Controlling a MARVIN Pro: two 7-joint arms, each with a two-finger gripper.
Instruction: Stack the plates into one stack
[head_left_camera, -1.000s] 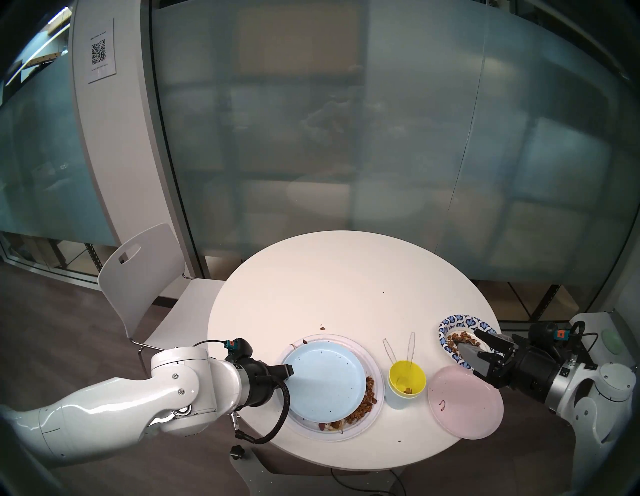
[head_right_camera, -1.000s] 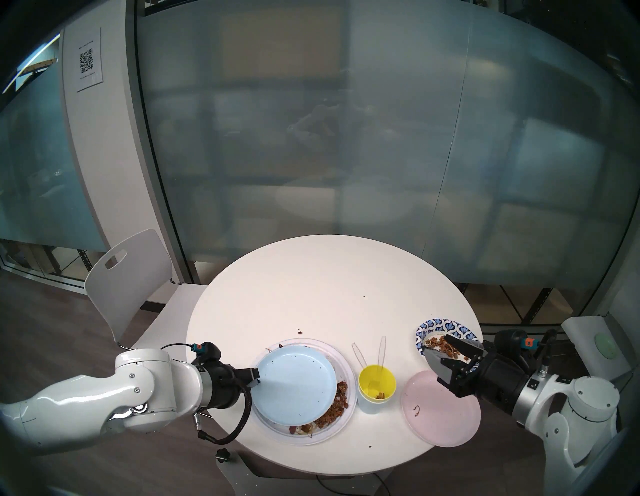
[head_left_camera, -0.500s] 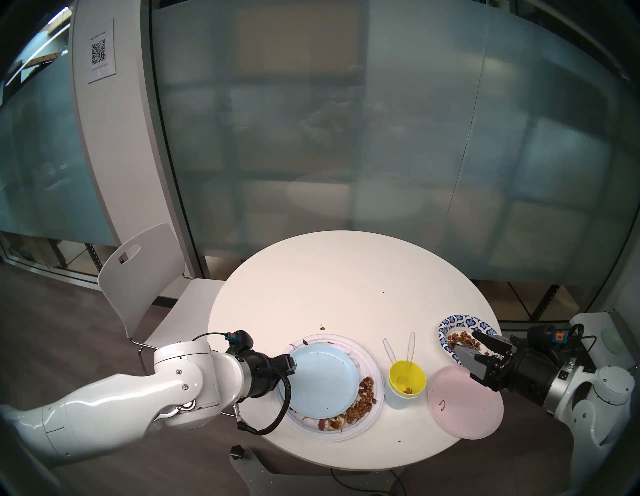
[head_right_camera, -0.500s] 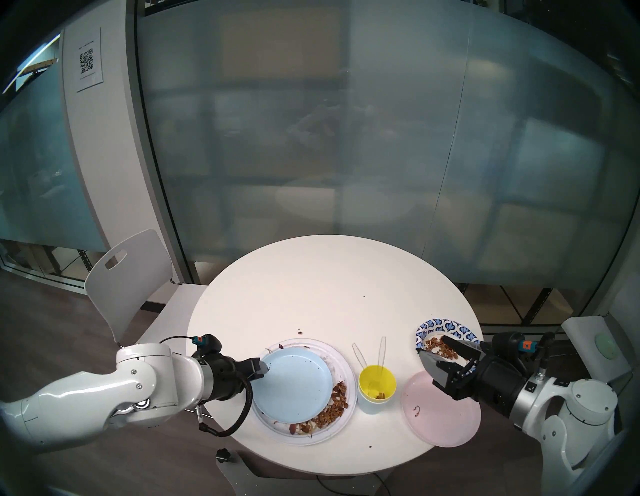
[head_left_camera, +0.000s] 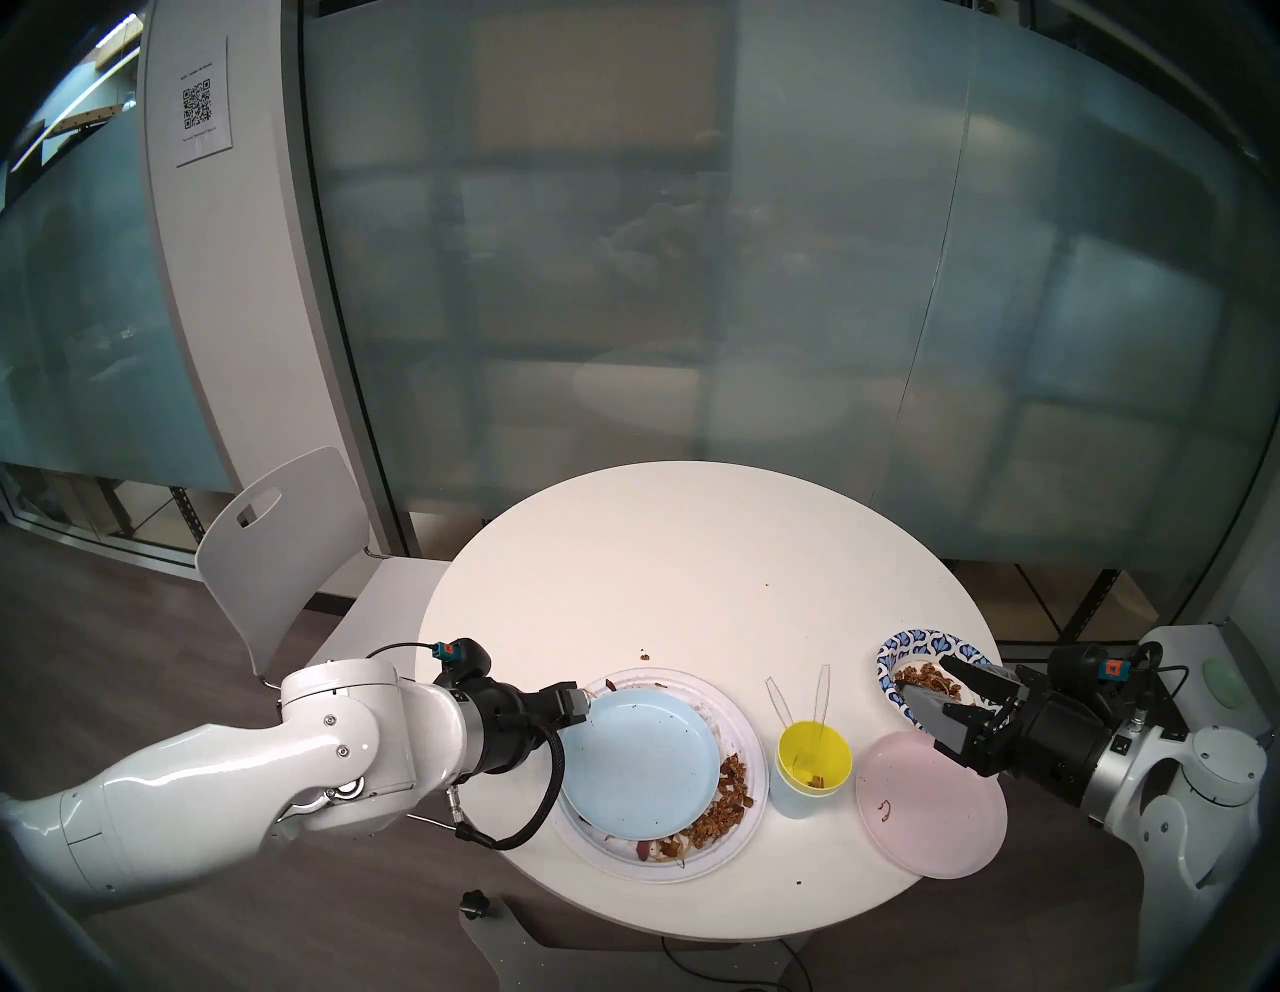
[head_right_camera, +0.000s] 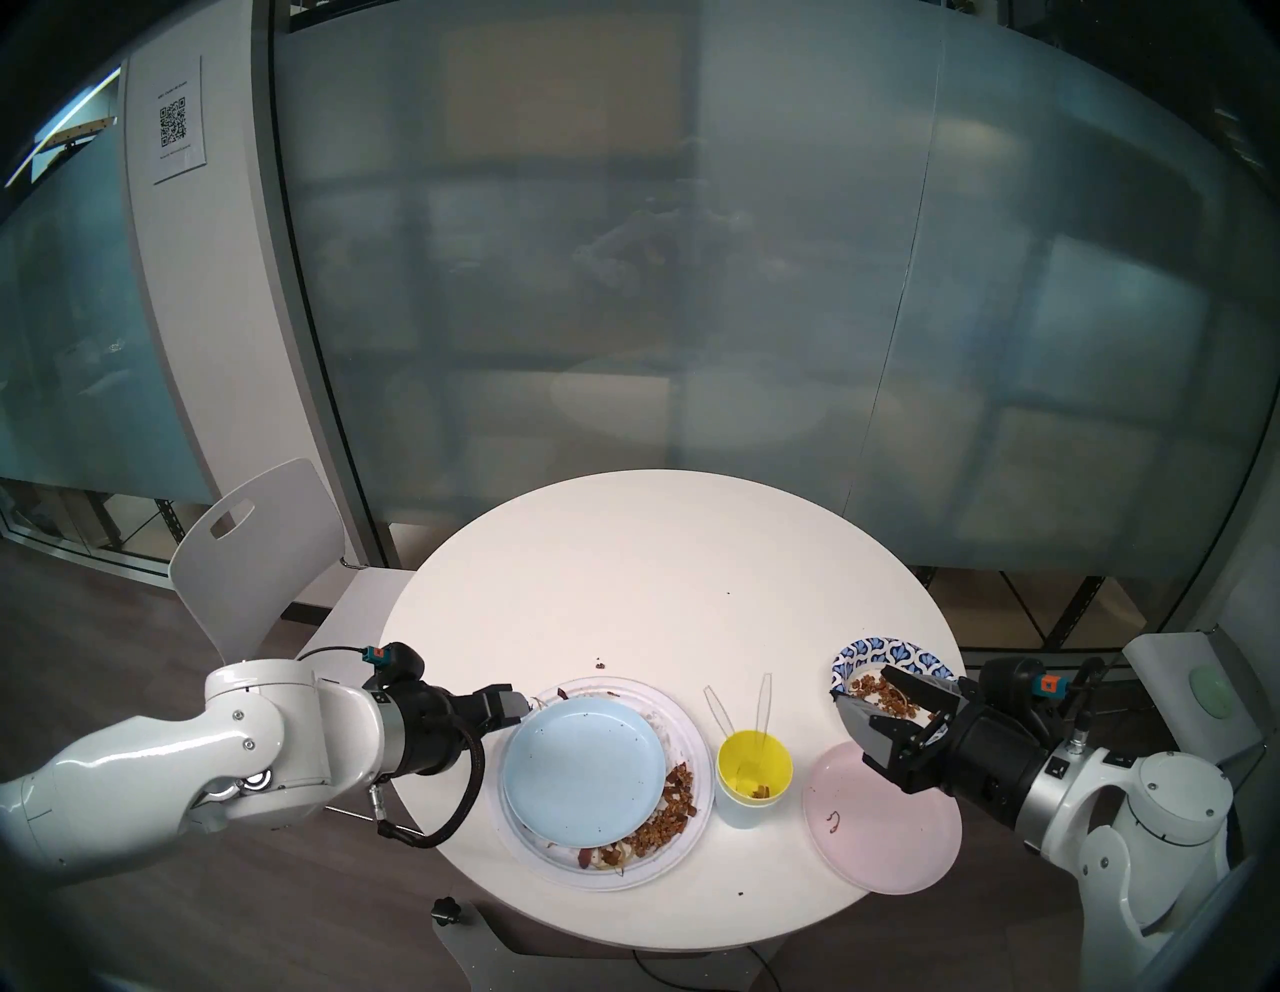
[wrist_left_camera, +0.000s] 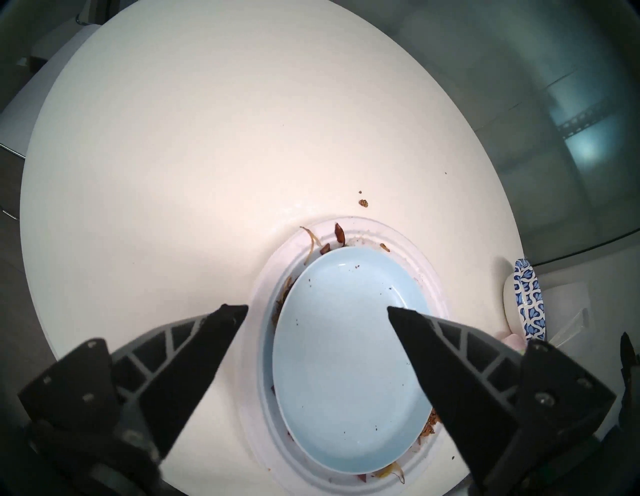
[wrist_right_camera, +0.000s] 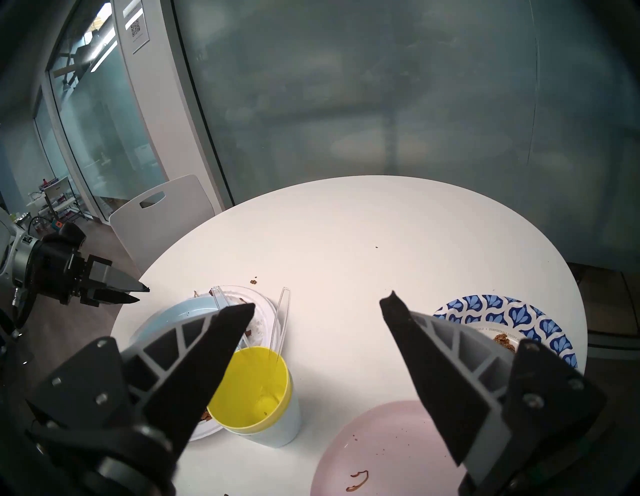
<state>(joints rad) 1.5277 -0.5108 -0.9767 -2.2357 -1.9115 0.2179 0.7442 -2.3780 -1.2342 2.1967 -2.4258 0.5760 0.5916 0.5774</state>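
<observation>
Two plates stacked: light blue plate (head_left_camera: 641, 762) on white plate (head_left_camera: 751, 796), off-centre | left gripper (wrist_left_camera: 317, 310) empty, jaws apart, beside its left rim | right gripper (wrist_right_camera: 317, 303) empty, jaws wide | pink plate (head_left_camera: 928, 807) just below right gripper, patterned plate (head_left_camera: 900, 644) just beyond; right arm nearer both.

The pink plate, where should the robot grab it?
Probably by the pink plate rim nearest the right gripper, where it overhangs the table edge. It lies flat, so one of the fingers could slide underneath there, the other on top.
</observation>
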